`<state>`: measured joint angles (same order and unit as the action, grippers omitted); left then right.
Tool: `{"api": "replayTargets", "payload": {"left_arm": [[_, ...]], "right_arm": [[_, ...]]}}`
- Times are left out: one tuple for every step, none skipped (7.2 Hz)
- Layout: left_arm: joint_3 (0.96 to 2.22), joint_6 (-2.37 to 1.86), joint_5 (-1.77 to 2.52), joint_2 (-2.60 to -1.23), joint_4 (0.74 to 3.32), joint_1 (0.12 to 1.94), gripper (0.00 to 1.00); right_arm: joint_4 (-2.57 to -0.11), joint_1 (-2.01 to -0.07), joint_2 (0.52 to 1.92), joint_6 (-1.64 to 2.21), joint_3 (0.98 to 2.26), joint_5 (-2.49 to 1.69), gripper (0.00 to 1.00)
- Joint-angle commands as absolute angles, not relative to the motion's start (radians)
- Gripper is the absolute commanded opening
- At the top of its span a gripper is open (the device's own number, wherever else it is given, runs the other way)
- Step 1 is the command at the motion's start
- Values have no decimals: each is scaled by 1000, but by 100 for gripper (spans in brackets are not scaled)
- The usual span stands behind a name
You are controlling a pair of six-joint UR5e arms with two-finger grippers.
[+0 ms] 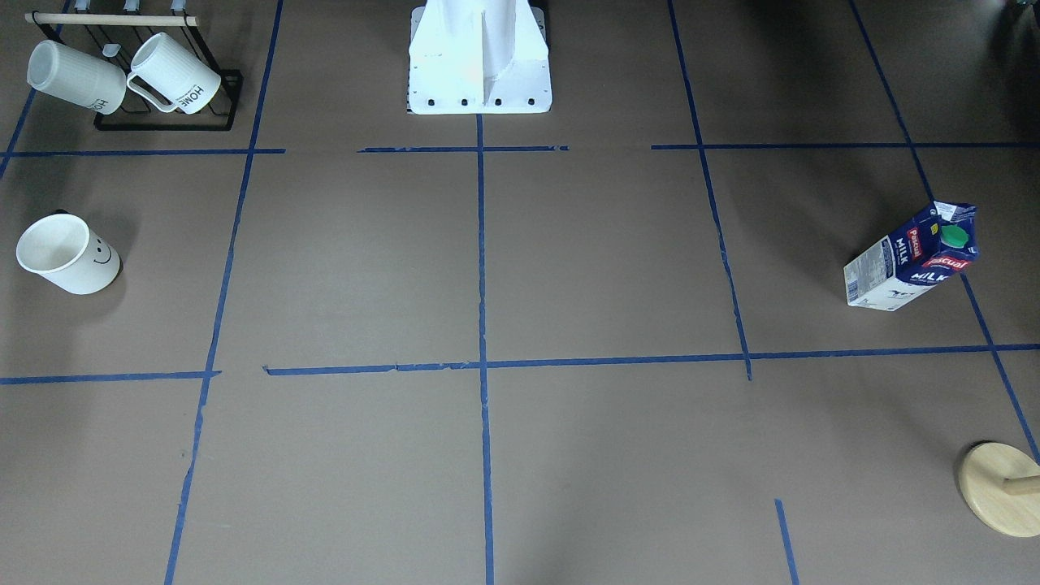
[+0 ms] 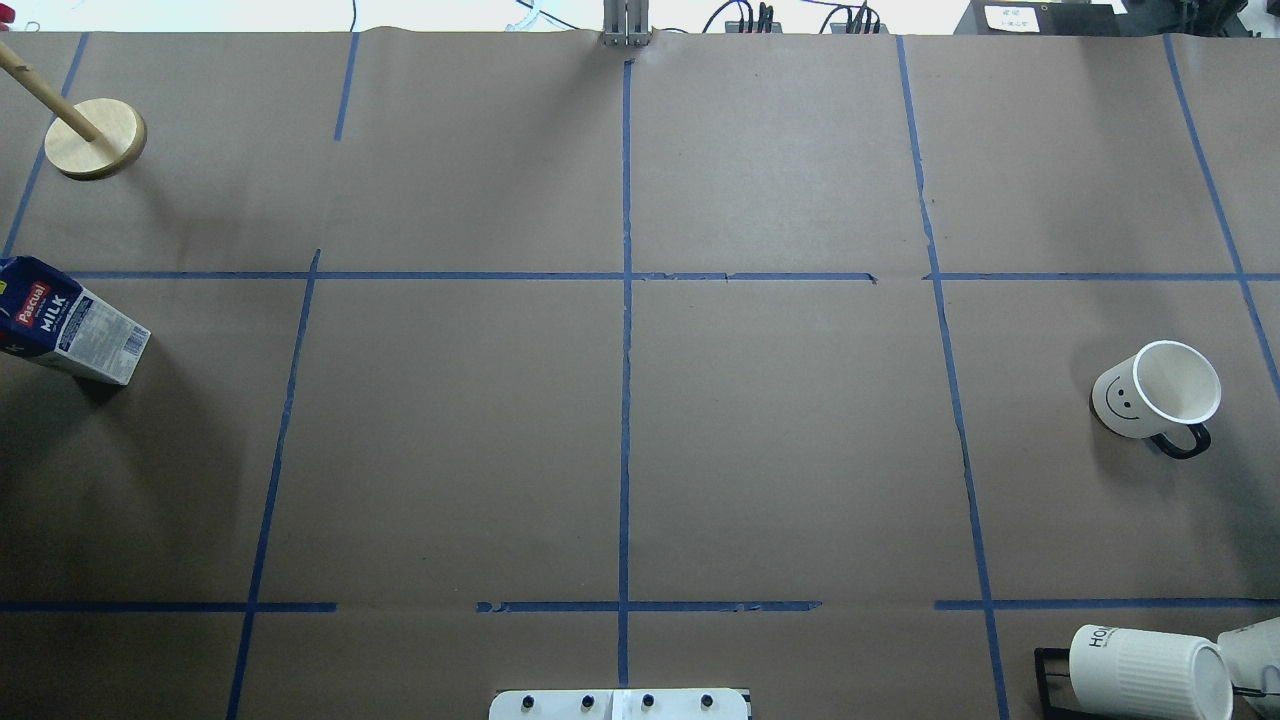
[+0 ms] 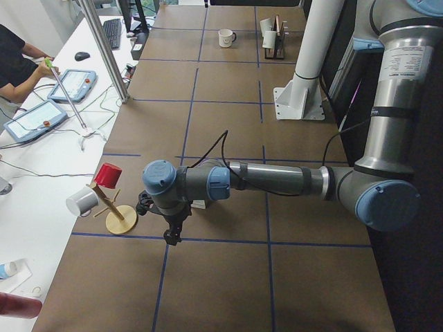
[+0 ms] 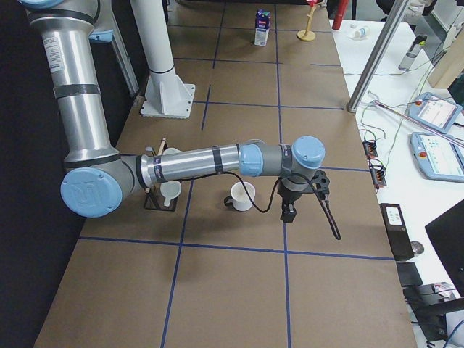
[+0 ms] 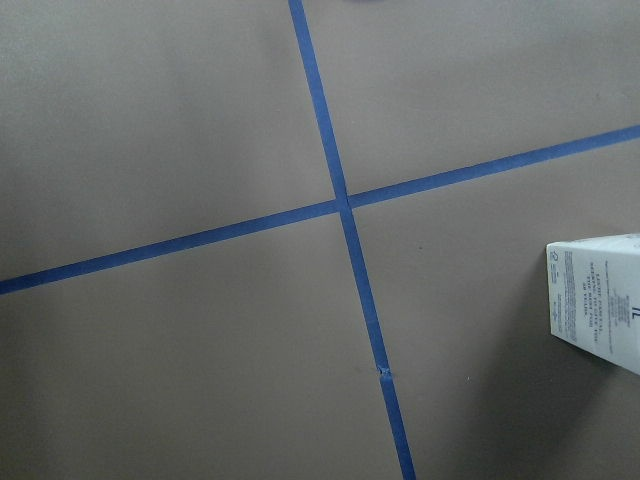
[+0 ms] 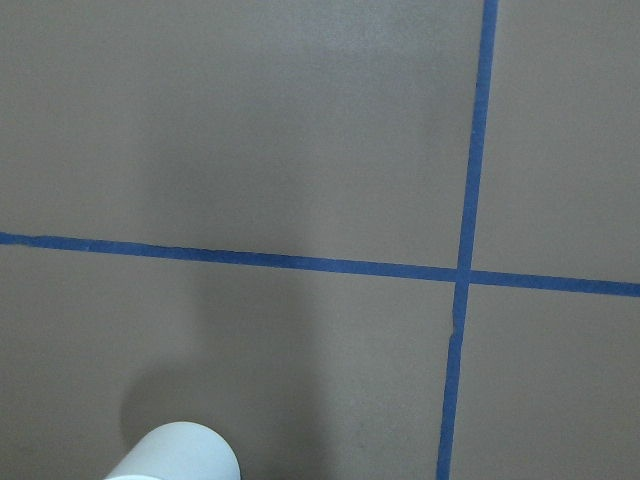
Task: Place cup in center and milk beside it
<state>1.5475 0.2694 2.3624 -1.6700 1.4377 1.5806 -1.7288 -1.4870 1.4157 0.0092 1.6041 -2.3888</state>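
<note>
Since neither thing is anywhere near where it belongs, I'd call this the very start. The cup stands upright way out on my right side of the surface, well apart from the center, and the milk stands just as far off on my left side. My right tool hangs above the surface near the cup without touching it, and its wrist camera only catches the cup's rim at the bottom edge. My left tool hovers near the milk, with a corner of the carton poking into its wrist view. Only the side cameras show either tool, so I honestly can't tell if the fingers are apart or together. Cup goes first, I reckon: shift the right tool over it, come down on the wall away from the dark handle, then carry it to the tape cross. Milk after, and that tall carton might tip if grabbed too high.
</note>
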Motion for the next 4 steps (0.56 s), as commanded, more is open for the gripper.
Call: {"api": "replayTargets", "payload": {"left_arm": [[1572, 261, 2355, -1663, 1436, 1582, 100], [1569, 261, 2355, -1658, 1437, 1582, 100], [1563, 259, 2353, -1658, 1437, 1582, 100], [1563, 259, 2355, -1657, 1436, 1583, 100]], "right_arm": [[-1729, -1499, 1449, 11, 1629, -2388, 100], [-1729, -1499, 1457, 12, 1631, -2376, 100], [-1727, -1497, 1469, 14, 1634, -2370, 100], [-1712, -1497, 1470, 15, 1634, -2370, 100]]}}
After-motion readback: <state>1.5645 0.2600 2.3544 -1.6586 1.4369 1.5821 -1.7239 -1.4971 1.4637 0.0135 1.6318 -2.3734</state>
